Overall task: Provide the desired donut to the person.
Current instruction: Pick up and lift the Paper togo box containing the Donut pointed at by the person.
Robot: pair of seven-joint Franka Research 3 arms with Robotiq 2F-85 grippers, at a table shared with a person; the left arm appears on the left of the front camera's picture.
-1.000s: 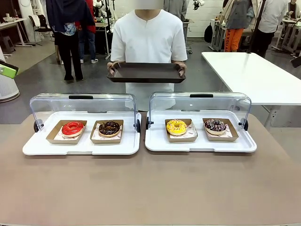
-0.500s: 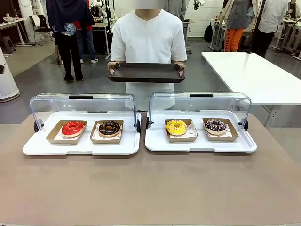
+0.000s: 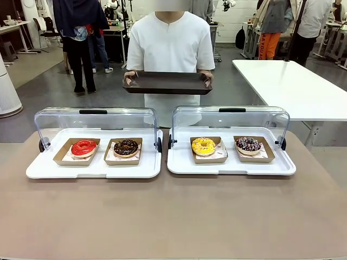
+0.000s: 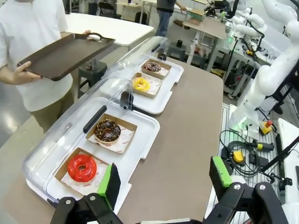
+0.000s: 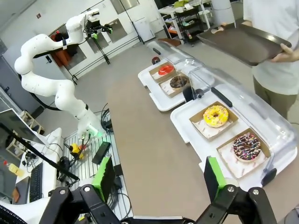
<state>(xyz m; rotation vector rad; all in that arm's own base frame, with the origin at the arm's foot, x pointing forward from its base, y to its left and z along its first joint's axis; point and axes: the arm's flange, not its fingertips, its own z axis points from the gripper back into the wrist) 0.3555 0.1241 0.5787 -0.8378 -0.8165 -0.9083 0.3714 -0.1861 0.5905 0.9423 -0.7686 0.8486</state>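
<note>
My left gripper (image 4: 164, 179) and right gripper (image 5: 158, 177) both hang high at the near side, jaws spread wide.

White side table (image 3: 293, 86) at right, brown tabletop (image 3: 173, 216), bystanders (image 3: 81, 32) standing far behind

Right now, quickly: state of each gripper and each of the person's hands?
Left gripper: open, empty.
Right gripper: open, empty.
Person's right hand: holding the tray.
Person's left hand: holding the tray.
</note>
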